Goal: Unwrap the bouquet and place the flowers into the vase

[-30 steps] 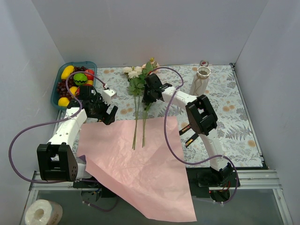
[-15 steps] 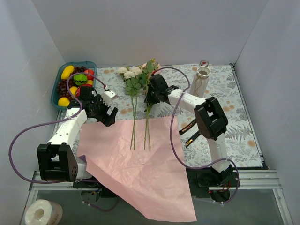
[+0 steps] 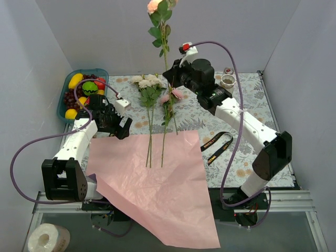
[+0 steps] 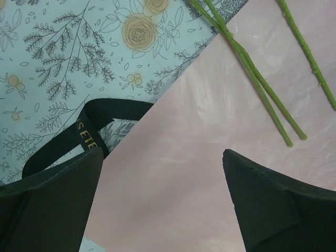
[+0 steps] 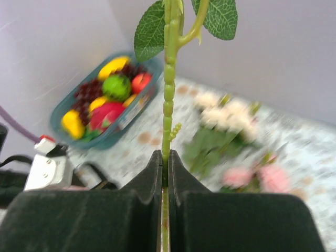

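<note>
Top external view: the table [image 3: 265, 105] carries the pink paper [image 3: 157, 194], spread flat across its near half with one corner hanging off the front edge. The bouquet is already unwrapped. The right arm is raised above the back of the table, and its wrist view shows the right gripper [image 5: 165, 157] clamped shut on the green stem of one rose [image 3: 166, 47], held upright with its peach bloom high above the scene. The left gripper [image 4: 163, 157] hovers low over the paper's far edge, jaws wide apart and holding nothing. The other flowers [image 3: 149, 92] lie on the table, heads toward the back and stems running onto the paper. The vase [image 3: 228, 81] stands at the back right, just beside the right arm and partly hidden by it. The ribbon [image 3: 216, 147] lies loose to the right of the paper.

The step in hand looks like carrying the first rose to the vase. Next, the stem's lower end must be brought over the narrow neck and lowered straight in before the jaws let go.
</note>
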You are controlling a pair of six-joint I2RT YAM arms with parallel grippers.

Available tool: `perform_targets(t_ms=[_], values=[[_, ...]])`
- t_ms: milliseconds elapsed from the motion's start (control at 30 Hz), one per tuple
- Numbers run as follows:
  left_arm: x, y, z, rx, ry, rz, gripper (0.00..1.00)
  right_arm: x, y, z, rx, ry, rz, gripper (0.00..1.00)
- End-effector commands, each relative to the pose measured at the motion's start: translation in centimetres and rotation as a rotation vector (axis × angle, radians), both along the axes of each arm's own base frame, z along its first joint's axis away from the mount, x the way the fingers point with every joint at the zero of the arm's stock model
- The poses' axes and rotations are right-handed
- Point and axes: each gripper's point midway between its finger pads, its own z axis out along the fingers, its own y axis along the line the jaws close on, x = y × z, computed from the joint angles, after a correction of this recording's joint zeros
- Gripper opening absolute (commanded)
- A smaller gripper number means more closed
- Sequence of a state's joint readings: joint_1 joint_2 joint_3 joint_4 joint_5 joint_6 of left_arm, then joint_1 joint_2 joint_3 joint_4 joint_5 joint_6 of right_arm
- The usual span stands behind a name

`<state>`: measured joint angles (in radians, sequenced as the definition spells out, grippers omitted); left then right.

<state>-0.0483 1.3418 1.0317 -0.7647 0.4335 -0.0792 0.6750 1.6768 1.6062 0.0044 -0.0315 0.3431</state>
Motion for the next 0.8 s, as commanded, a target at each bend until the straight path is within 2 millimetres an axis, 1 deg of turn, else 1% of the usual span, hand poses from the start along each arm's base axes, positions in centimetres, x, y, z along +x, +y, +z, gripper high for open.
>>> perform_targets(t_ms=[0, 33, 67, 100, 167, 200, 233, 267, 333, 367, 400, 467, 500, 633, 733, 767], values=[[1.0, -0.8, 2.1, -0.046, -0.023, 0.003, 0.98, 1.0, -7.0, 13.6, -0.032, -0.515, -0.251, 0.01], [1.1, -0.8, 2.1, -0.049, -0.020, 0.005, 0.98, 1.4, -8.8, 15.0, -0.047, -0.565, -0.333, 0.01], [1.4, -0.9, 2.4, -0.056, -0.027, 0.018, 0.98, 1.6, -10.2, 16.3, -0.074, -0.620, -0.378, 0.01], [1.5, -0.9, 2.5, -0.060, -0.025, 0.016, 0.98, 1.9, -12.5, 18.8, -0.053, -0.667, -0.439, 0.01], [1.8, -1.1, 2.9, -0.069, -0.027, 0.019, 0.98, 2.4, -14.9, 20.6, -0.051, -0.701, -0.494, 0.01], [2.0, -1.1, 3.0, -0.073, -0.029, 0.021, 0.98, 2.9, -17.2, 21.6, -0.051, -0.723, -0.541, 0.01], [2.0, -1.2, 3.2, -0.075, -0.031, 0.021, 0.98, 2.7, -18.2, 22.8, -0.023, -0.765, -0.549, 0.01], [2.2, -1.3, 3.4, -0.080, -0.034, 0.021, 0.98, 3.0, -19.9, 23.3, -0.022, -0.786, -0.582, 0.01], [2.3, -1.3, 3.6, -0.082, -0.040, 0.020, 0.98, 2.2, -21.7, 24.9, 0.007, -0.854, -0.630, 0.01], [2.2, -1.3, 3.6, -0.084, -0.038, 0.017, 0.98, 2.2, -22.6, 25.1, 0.008, -0.869, -0.652, 0.01], [2.2, -1.4, 3.8, -0.086, -0.039, 0.012, 0.98, 2.1, -24.2, 25.7, 0.009, -0.891, -0.690, 0.01], [2.0, -1.4, 3.7, -0.081, -0.037, 0.002, 0.98, 2.1, -25.5, 26.1, 0.026, -0.914, -0.711, 0.01], [2.1, -1.3, 3.7, -0.079, -0.039, 0.002, 0.98, 2.5, -26.8, 26.1, 0.018, -0.916, -0.736, 0.01], [2.4, -1.3, 3.6, -0.080, -0.038, 0.008, 0.98, 3.0, -28.3, 25.8, 0.021, -0.920, -0.737, 0.01], [2.6, -1.5, 3.6, -0.087, -0.033, 0.008, 0.98, 3.4, -29.0, 25.0, 0.009, -0.912, -0.755, 0.01], [2.5, -1.5, 3.6, -0.088, -0.029, 0.008, 0.98, 3.7, -29.2, 24.1, 0.000, -0.900, -0.760, 0.01]])
